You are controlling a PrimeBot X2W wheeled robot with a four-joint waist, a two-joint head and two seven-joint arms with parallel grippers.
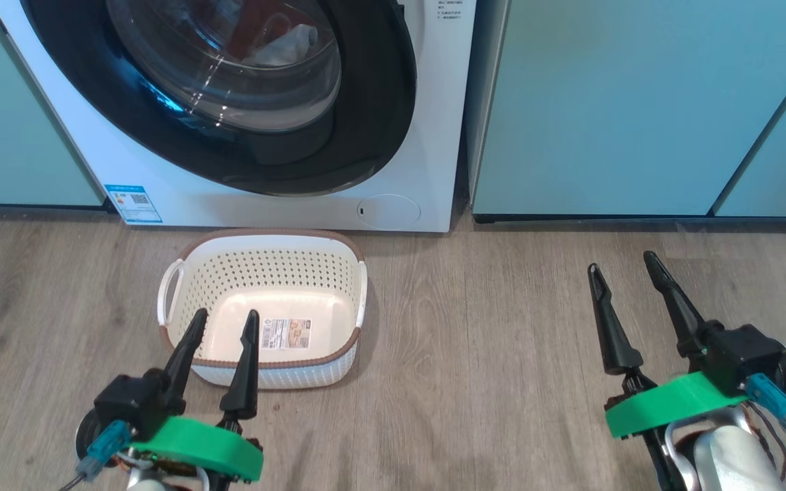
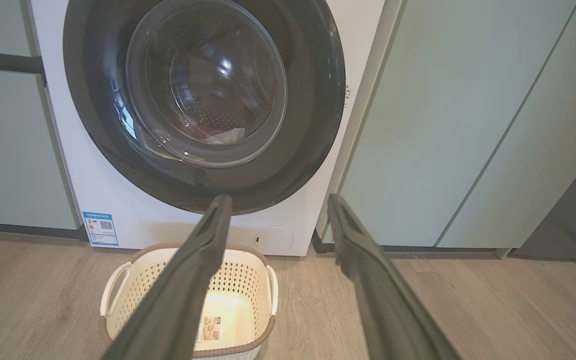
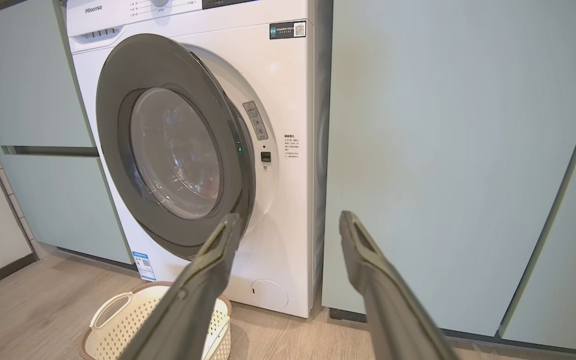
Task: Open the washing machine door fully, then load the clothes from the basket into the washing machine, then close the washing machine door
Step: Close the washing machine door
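On the floor: the basket point(image 1: 277, 269) stands on pale wood-look planks point(image 1: 475, 327) just in front of the washing machine point(image 1: 427, 136), at 6 o'clock from the door, with a paper label point(image 1: 285, 334) showing on its bare bottom.
Washing machine door: the washing machine door point(image 1: 379, 102) fills the 11 o'clock part of the head view. The right wrist view shows its 3 o'clock edge standing a little off the white front, not pressed home.
Clothes: the clothes point(image 1: 284, 44) lie inside the drum, red with a white piece, seen through the bulging glass. The left wrist view shows the white piece low in the drum, at 6 o'clock in the glass.
Left gripper: the left gripper point(image 1: 226, 317) is at 7 o'clock in the head view. Its two dark fingers are spread apart with nothing between them, tips over the basket's near rim and pointing to 12 o'clock.
Right gripper: the right gripper point(image 1: 623, 262) is at 4 o'clock in the head view, over bare planks and well apart from the basket. Its fingers are likewise spread and grip nothing.
Machine front: a blue energy sticker point(image 1: 134, 203) sits at 7 o'clock below the door and a round service flap point(image 1: 388, 211) at 5 o'clock.
Surroundings: pale teal cabinets point(image 1: 604, 102) flank the machine at 9 and 3 o'clock.
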